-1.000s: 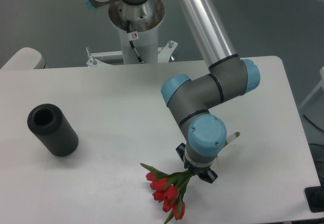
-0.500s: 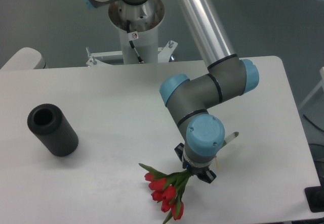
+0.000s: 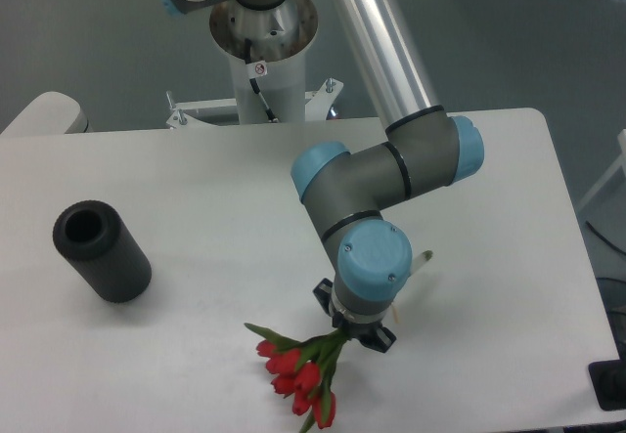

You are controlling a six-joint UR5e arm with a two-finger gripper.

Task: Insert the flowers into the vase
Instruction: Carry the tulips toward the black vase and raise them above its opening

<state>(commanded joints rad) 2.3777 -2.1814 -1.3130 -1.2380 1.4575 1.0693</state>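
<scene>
Here, on the white bench [image 3: 196, 189], the claw [image 3: 352, 329] grips the flowers [image 3: 298, 379], buds pointing down-left, while the vase [image 3: 100, 249] stands mouth up.

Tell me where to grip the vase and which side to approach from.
Grip the vase across its round body near the middle, coming down from above. It stands upright on the table with its hole facing up, so its curved sides are exposed; the wall looks too thick to pinch at the rim.
</scene>
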